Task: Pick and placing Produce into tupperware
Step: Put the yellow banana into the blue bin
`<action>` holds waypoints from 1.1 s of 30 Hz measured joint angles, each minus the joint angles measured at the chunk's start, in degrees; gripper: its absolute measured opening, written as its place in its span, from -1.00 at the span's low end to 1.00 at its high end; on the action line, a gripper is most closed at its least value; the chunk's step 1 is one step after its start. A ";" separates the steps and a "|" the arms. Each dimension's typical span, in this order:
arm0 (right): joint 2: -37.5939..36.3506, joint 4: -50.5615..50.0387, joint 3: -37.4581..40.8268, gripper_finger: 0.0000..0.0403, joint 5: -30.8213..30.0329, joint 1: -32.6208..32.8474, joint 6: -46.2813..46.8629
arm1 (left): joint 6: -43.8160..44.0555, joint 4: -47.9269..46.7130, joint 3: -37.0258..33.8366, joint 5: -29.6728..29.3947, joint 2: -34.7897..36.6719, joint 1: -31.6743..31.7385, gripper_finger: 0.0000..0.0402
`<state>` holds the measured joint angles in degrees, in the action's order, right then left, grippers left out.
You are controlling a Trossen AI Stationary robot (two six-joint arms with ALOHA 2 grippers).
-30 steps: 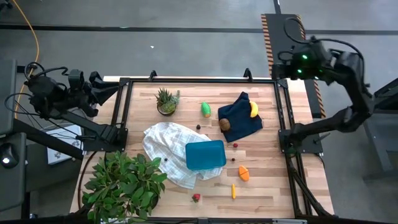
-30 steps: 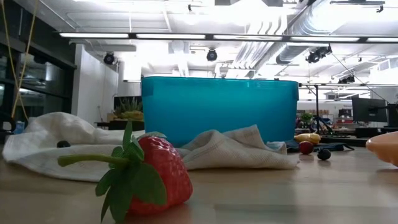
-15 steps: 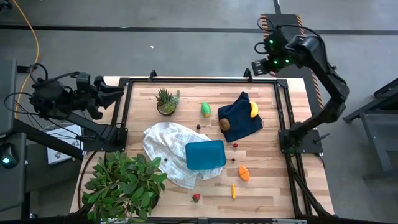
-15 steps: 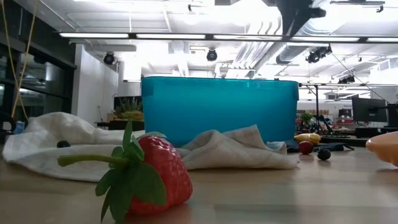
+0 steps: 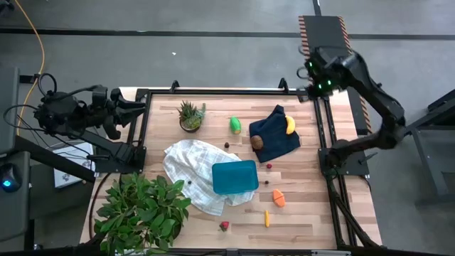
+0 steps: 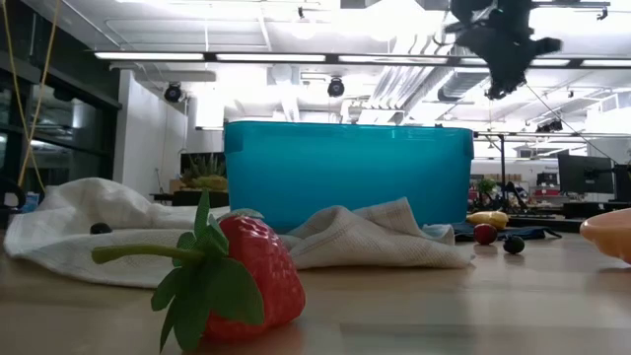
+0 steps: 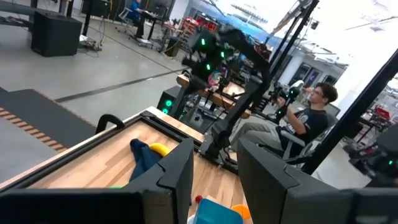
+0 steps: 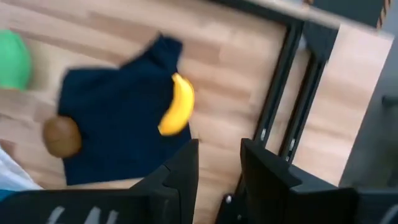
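Note:
The teal tupperware [image 5: 234, 176] stands open on a white cloth, broad in the low view [image 6: 347, 173]. Produce lies around it: a banana [image 5: 290, 125] and a brown round one [image 5: 257, 141] on a navy cloth, a green fruit [image 5: 235, 125], an orange wedge [image 5: 278, 198], a carrot [image 5: 267, 218], a strawberry [image 5: 225, 226] and dark berries [image 5: 269, 166]. My right gripper [image 5: 306, 91] hangs open high over the table's far right corner, pointing down, with the banana [image 8: 176, 104] below it. My left gripper [image 5: 139, 107] is open and level at the table's left edge.
A white checked cloth [image 5: 190, 169] lies under the box. A spiky succulent [image 5: 190, 116] stands at the far left and a big leafy plant [image 5: 142, 210] at the near left corner. Black frame rails [image 5: 320, 128] border the table. A person [image 7: 301, 118] sits beyond its right side.
My right gripper has swung in from beyond the table's far edge to above its far right corner, come down and tipped to point downward. It now shows at the top of the low view. Nothing on the table has moved.

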<state>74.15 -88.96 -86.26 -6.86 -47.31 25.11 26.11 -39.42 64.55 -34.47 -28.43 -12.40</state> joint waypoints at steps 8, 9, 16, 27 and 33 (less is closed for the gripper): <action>-9.40 4.69 18.00 -0.45 4.62 0.07 5.44 | -0.01 -0.13 0.00 -0.01 -0.02 0.00 -0.45; -9.75 4.81 19.58 -0.45 5.20 0.07 5.85 | 0.00 -0.13 0.00 -0.01 -0.02 0.00 -0.45; -10.10 14.19 27.81 -0.42 10.42 0.70 6.38 | 0.78 -0.13 0.00 -0.03 -0.02 0.00 -0.45; -8.53 22.27 31.04 -0.09 8.53 2.10 9.54 | 1.42 -0.17 0.00 -0.03 -0.02 0.00 -0.45; -4.25 25.30 31.04 -0.08 8.21 2.12 9.46 | 1.42 -0.24 0.00 -0.06 -0.35 0.00 -0.45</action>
<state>69.90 -63.66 -55.22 1.35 -45.19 34.57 27.53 -39.66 64.55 -34.52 -28.77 -12.40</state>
